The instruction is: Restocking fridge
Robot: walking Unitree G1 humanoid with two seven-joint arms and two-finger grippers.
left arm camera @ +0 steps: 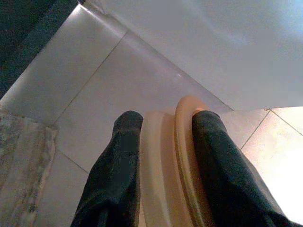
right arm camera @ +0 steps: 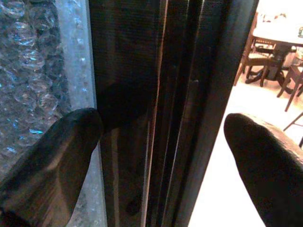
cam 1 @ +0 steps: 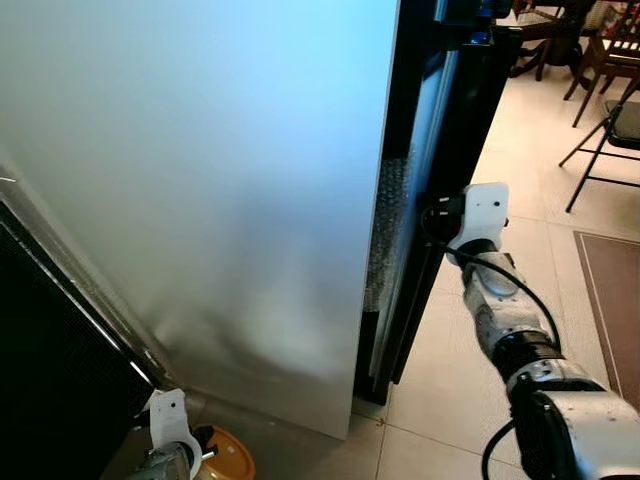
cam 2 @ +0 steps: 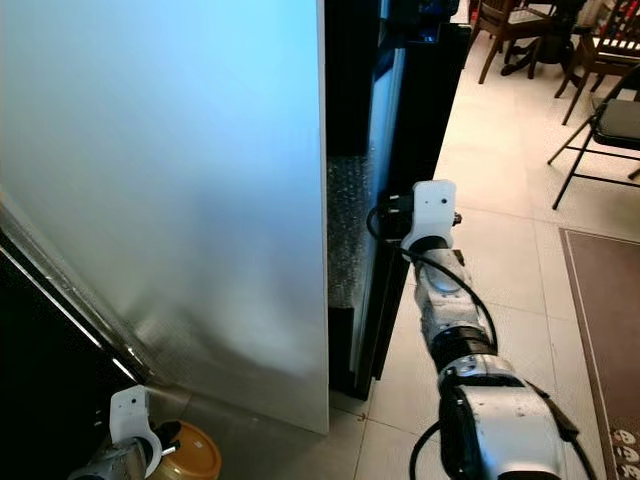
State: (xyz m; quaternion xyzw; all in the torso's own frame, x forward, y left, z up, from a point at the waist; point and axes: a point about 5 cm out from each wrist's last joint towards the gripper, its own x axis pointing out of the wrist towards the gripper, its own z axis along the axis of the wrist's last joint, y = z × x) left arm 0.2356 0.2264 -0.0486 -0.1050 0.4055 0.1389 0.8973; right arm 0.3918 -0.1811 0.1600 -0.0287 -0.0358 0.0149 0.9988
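Nearest, at the bottom left, the left gripper (left arm camera: 163,142) hangs low over the tiled floor (cam 1: 450,380) and holds a round yellow-lidded container (left arm camera: 165,175) between its 2 black fingers (left arm camera: 113,179). In the left wrist view the container sits wedged between the fingers, 1 finger against its pale body and the other against the wider lid rim, so its long axis runs across the grip, from finger to finger. In the left eye view the container's yellow lid (cam 1: 228,455) shows just right of the left wrist, low and near the floor.

Just beyond the container rises the broad pale side panel of the fridge (cam 1: 200,200), taking up the left and middle of the scene. At far left a dark panel with a slanted metal edge (cam 1: 60,360) leans against it.

To the right, the right arm (cam 1: 510,330) stretches forward from the near right corner. The right gripper (right arm camera: 163,137) reaches the dark edge of the fridge door (cam 1: 440,150), which stands narrow and upright, its long axis vertical. The gripper's fingers (right arm camera: 52,161) are spread wide, 1 on each side of the door edge, with a gap still showing. A strip of bubble wrap (right arm camera: 33,71) lies left of the door edge.

Farther right, a brown mat (cam 1: 610,300) lies on the floor. At the far right stand a folding chair (cam 1: 610,130) and wooden dining chairs (cam 2: 500,30).
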